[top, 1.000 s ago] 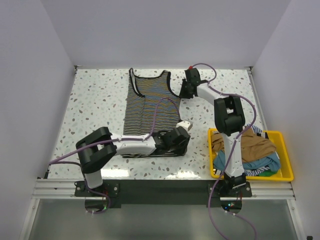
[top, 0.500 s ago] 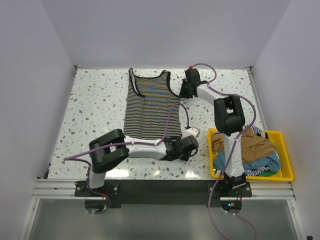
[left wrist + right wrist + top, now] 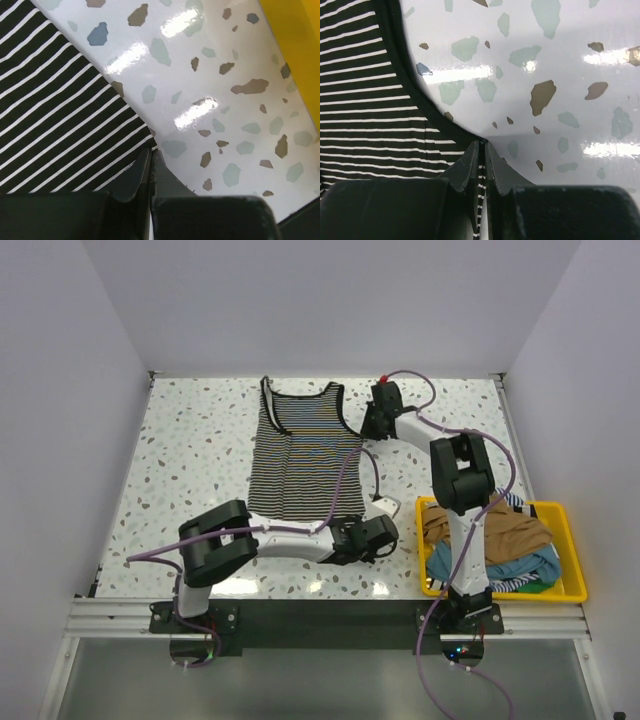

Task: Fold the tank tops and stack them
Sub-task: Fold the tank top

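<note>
The black-and-white striped tank top [image 3: 305,455] lies flat on the speckled table, neck at the far end. My left gripper [image 3: 362,523] is shut on its near right hem corner [image 3: 145,142]. My right gripper [image 3: 366,428] is shut on the cloth at the right armhole edge [image 3: 481,145], with striped cloth showing between its fingers. A tan-brown tank top [image 3: 500,530] lies on top of a heap in the yellow basket [image 3: 570,540], over teal and broad-striped ones [image 3: 530,575].
The yellow basket stands at the near right of the table; its side shows in the left wrist view [image 3: 295,55]. White walls close in the table on three sides. The arm bases sit on the near rail.
My left gripper shut on the top's near right hem corner. The right arm stayed at the armhole.
</note>
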`<state>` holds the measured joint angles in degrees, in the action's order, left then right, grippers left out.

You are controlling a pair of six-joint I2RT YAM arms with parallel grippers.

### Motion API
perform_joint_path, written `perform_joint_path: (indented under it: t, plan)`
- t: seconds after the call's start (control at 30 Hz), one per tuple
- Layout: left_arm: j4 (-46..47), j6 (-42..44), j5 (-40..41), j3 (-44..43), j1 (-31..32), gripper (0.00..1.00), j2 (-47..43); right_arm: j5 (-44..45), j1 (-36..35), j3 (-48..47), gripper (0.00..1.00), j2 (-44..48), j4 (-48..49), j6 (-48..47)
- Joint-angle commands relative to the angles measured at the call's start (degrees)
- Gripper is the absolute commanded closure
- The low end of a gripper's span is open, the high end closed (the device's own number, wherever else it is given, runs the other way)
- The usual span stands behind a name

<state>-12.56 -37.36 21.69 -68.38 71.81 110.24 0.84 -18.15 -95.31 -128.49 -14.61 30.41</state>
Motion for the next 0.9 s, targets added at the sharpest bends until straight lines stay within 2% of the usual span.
perform_joint_path:
  t: [0.0, 0.17, 0.4, 0.67, 0.87]
  plan:
    - [-0.19, 1.59, -1.73, -0.62, 1.49, 1.00, -4.41, 4.16, -0.13, 3.37, 1.00, 3.06, -3.93, -0.44]
    - [-0.54, 0.45, -4.55, 2.02, 4.12, 1.00, -8.97, 7.94, 0.05, 7.14, 1.00, 7.44, -4.81, -0.27]
    - [4.55, -3.76, -7.54, 12.82, 4.48, 1.00, -18.21, 12.08, 0.13, 13.04, 1.00, 14.30, -6.13, 0.08]
    - [4.03, -7.89, -3.60, 17.58, 4.39, 1.00, -24.54, 11.38, -0.22, 11.72, 1.00, 16.69, -7.71, 0.87]
    - [-0.62, -12.72, 1.15, 20.91, 3.16, 1.00, -29.72, 11.37, -1.62, 9.71, 1.00, 17.92, -8.06, 2.37]
